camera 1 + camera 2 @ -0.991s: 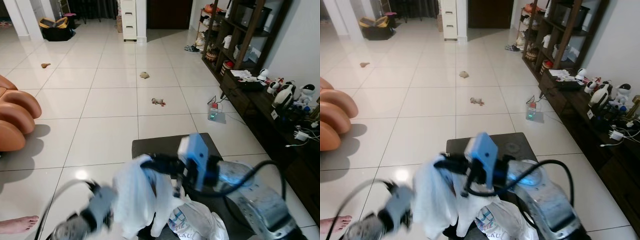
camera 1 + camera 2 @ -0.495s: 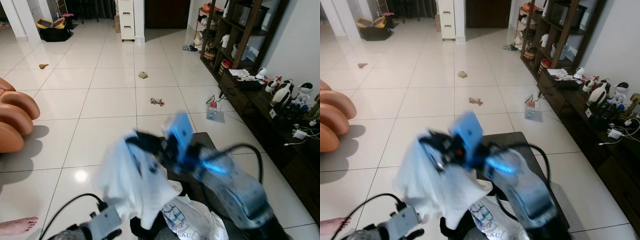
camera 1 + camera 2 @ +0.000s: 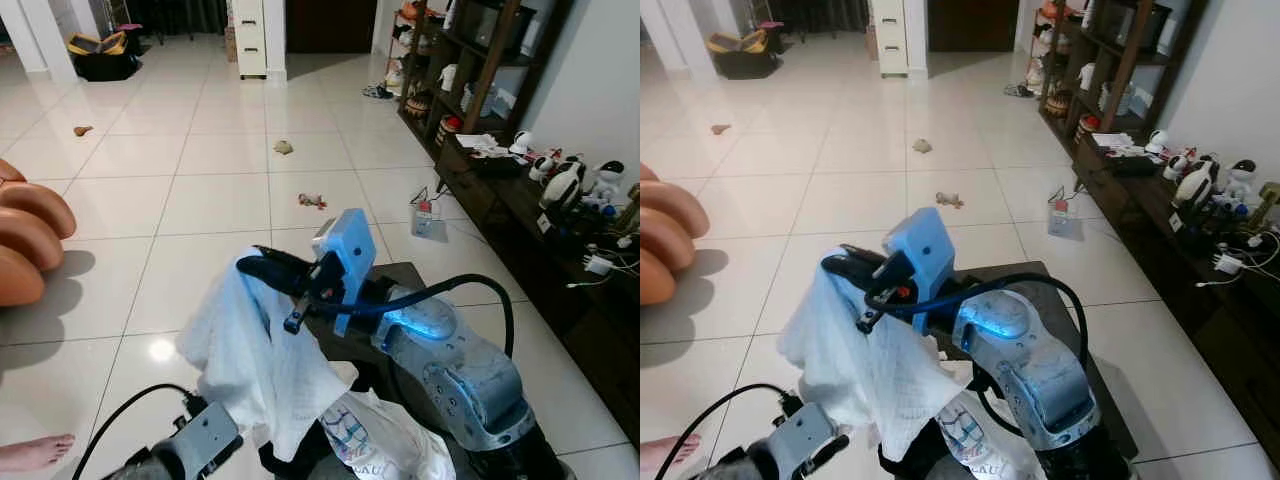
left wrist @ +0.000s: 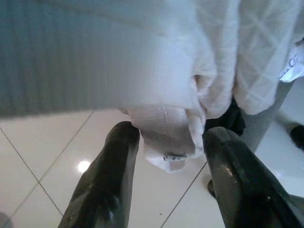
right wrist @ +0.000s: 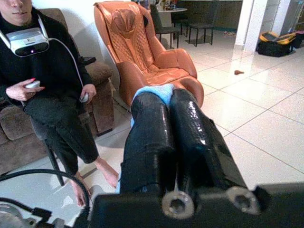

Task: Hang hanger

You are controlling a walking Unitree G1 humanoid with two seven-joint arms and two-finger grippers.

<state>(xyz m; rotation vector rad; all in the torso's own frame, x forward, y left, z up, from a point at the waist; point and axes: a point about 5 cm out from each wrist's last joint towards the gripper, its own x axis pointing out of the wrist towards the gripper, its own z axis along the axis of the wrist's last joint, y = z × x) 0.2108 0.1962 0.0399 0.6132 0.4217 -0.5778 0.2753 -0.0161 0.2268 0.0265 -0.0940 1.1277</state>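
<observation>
White cloth [image 3: 262, 352] hangs from my right claw [image 3: 262, 266], pinched tight above the dark table's [image 3: 400, 280] near edge; left claw [image 4: 166, 156] spread beneath it. Hanging isn't done; I see no rail.

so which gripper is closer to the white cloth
Right. The right gripper is shut on the white cloth, holding it up; the left gripper sits open just below its hanging edge.

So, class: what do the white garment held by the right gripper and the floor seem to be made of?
White garment: soft knitted or quilted fabric, matte, hanging from the right gripper in folds, with a woven texture. Floor: glossy ceramic-looking tiles, with grout lines and glare.
</observation>
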